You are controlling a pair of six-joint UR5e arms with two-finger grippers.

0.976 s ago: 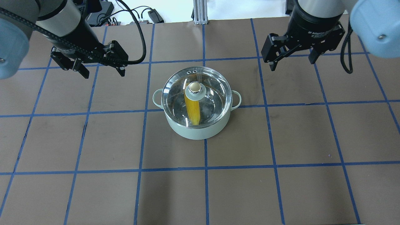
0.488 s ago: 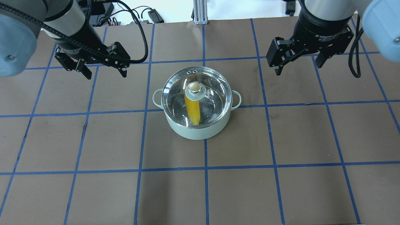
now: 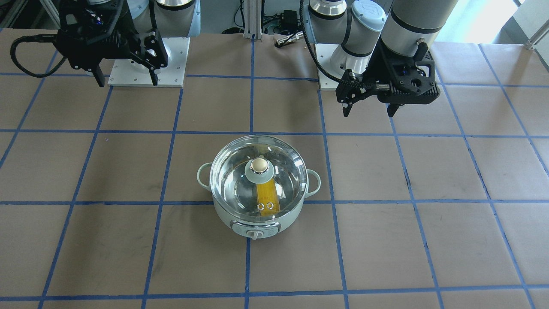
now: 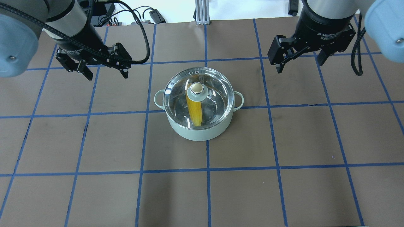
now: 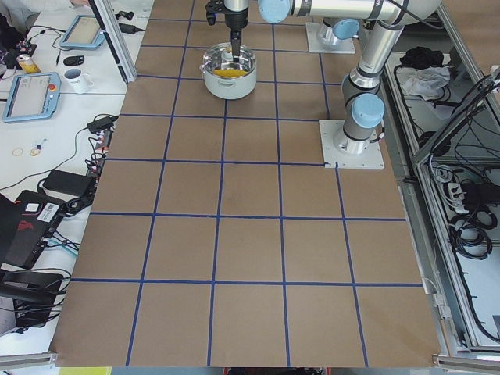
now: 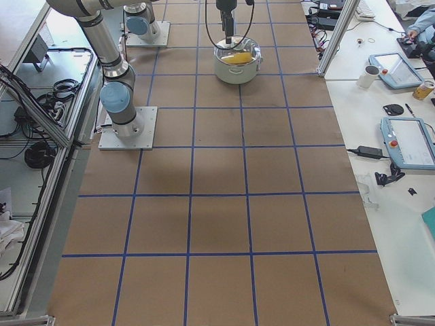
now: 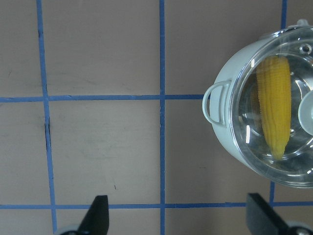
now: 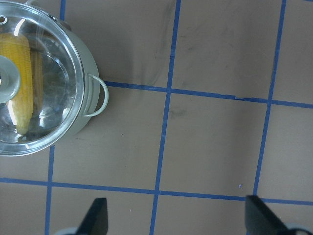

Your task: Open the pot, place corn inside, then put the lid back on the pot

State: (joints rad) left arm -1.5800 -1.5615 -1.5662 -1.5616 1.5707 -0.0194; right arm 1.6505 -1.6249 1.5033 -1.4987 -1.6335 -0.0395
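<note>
The mint-green pot [image 4: 199, 131] stands at the table's middle, its dial [image 3: 256, 234] facing away from me. The glass lid [image 4: 217, 94] sits on the pot, beige knob [image 4: 197, 88] up. The yellow corn [image 4: 194, 110] lies inside the pot under the lid; it also shows in the left wrist view [image 7: 276, 107] and the right wrist view [image 8: 19, 103]. My left gripper [image 4: 105, 72] is open and empty, high and back-left of the pot. My right gripper [image 4: 300, 63] is open and empty, high and back-right of the pot.
The brown table [image 4: 94, 142] has a blue tape grid. Cables and a metal post [image 4: 202, 12] lie past the far edge. Arm base plates [image 3: 146, 64] are bolted on my side. Side benches hold tablets and mugs [image 5: 78, 78].
The left gripper has barely moved; the right one shifted a little. Pot, lid and corn have not moved.
</note>
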